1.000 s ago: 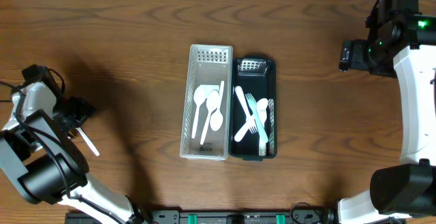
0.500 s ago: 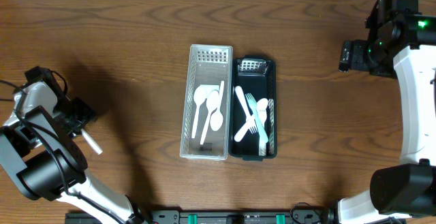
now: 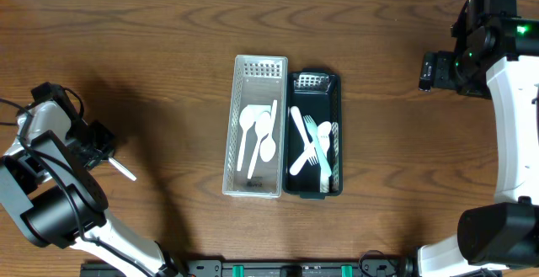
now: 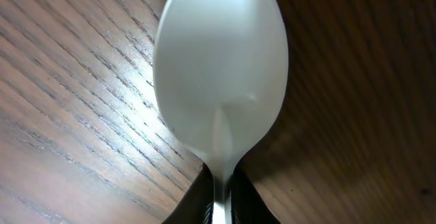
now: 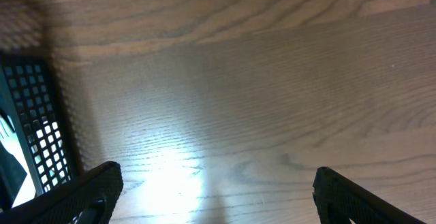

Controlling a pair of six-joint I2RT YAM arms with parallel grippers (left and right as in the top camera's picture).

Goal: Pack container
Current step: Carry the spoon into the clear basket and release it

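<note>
Overhead, far left: pinches a white plastic spoon (image 3: 121, 169) by its handle in the left gripper (image 3: 103, 149), clenched tight, well apart from both containers. Points the spoon down and right over the wooden table (image 3: 168, 58). Left wrist view: fills with the spoon's bowl (image 4: 218, 81), handle nipped between dark fingertips (image 4: 194, 207) at the bottom edge; cannot tell whether it touches the wood. Mid-table: keeps several white spoons (image 3: 257, 134) in the white perforated basket (image 3: 229, 155), set side by side against the black tray (image 3: 338, 117) of white forks and other cutlery (image 3: 313, 146). Far right: hangs the right gripper (image 3: 427, 69) released, fingers (image 5: 88, 193) spread wide in the right wrist view, above bare wood with black mesh at that view's left edge.
</note>
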